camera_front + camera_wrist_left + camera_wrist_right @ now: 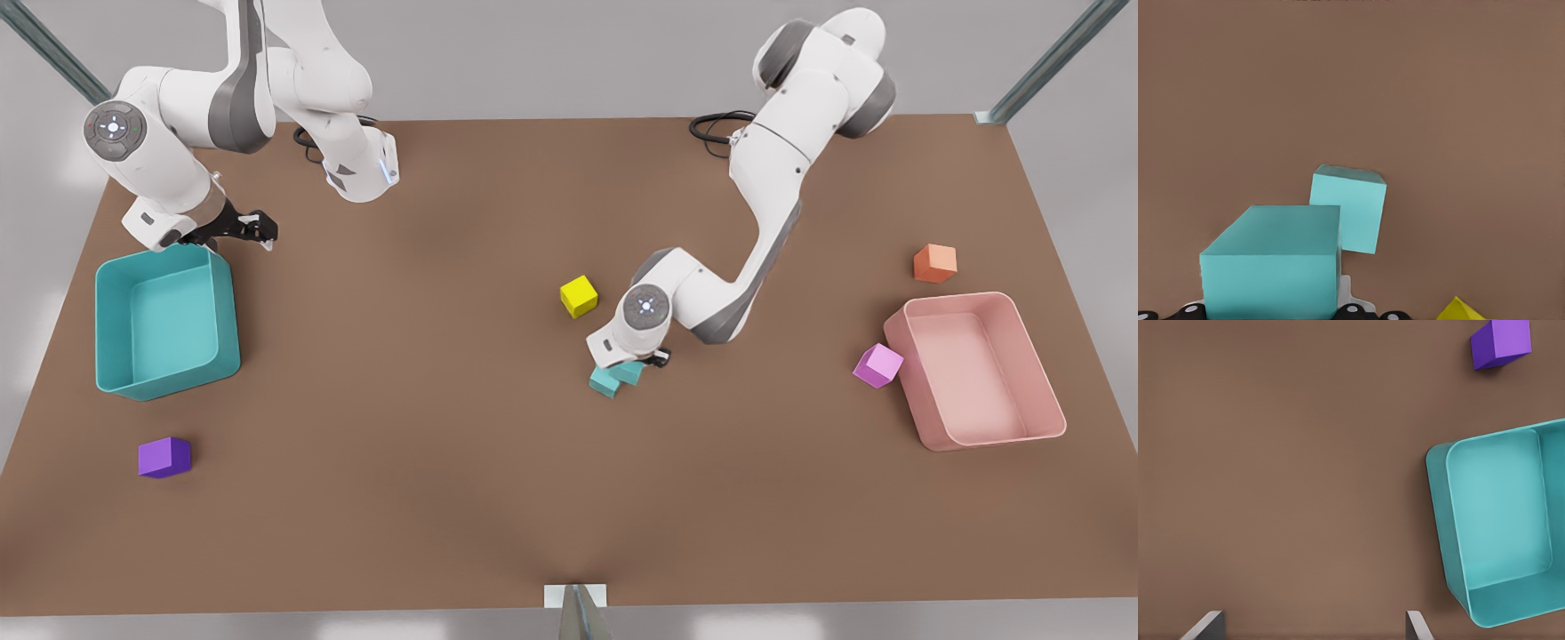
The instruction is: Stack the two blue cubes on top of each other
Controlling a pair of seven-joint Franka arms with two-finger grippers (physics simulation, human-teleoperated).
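The left gripper (636, 360) pinches one small teal cube (1271, 263) just above the second teal cube (1348, 208), not yet stacked; the right gripper (258, 229) waits spread beside the teal bin (111, 307)

A: What finish do we see on the arms?
B: We see glossy white rounded shells with dark grey bands at the joints on both arms. Each carries a round grey cap with small dots near the wrist.
A: And the cabling?
B: We note a black cable looped at each base.
A: The end hardware?
B: The right gripper (253, 228) is black; the left gripper (642, 360) mounts under a white housing, with black fittings.
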